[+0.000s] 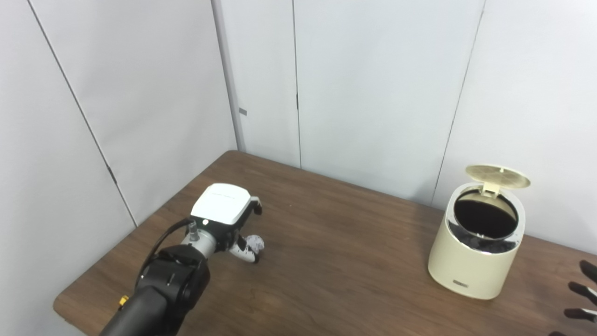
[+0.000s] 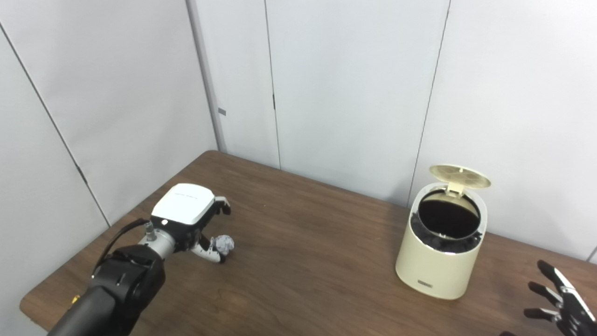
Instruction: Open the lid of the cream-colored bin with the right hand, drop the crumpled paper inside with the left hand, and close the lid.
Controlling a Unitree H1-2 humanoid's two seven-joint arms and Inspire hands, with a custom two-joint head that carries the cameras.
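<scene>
The room is bounded by plain pale grey wall panels meeting in a corner behind the work. A dark brown wood-grain tabletop carries everything; its far left corner runs into that wall corner. The cream-coloured round plastic bin stands close to the tabletop's far right edge, just before the wall, with its round hinged lid already raised and tilted back, leaving the dark mouth exposed. The left hand, white-backed on a black arm, is set near the left edge of the tabletop, palm down. The small white crumpled paper ball lies on the wood at the hand's fingertip side, touching or nearly touching the thumb; the hand is open, the fingers are not curled around it and it is not yet held. The bin is well apart from the paper, across the tabletop to the right. The paper has no evident long axis. The right hand is seen at the lower right edge, fingers spread and empty, nearer the bin. Judged step: securing the paper, then a carry rightward to the open mouth.
</scene>
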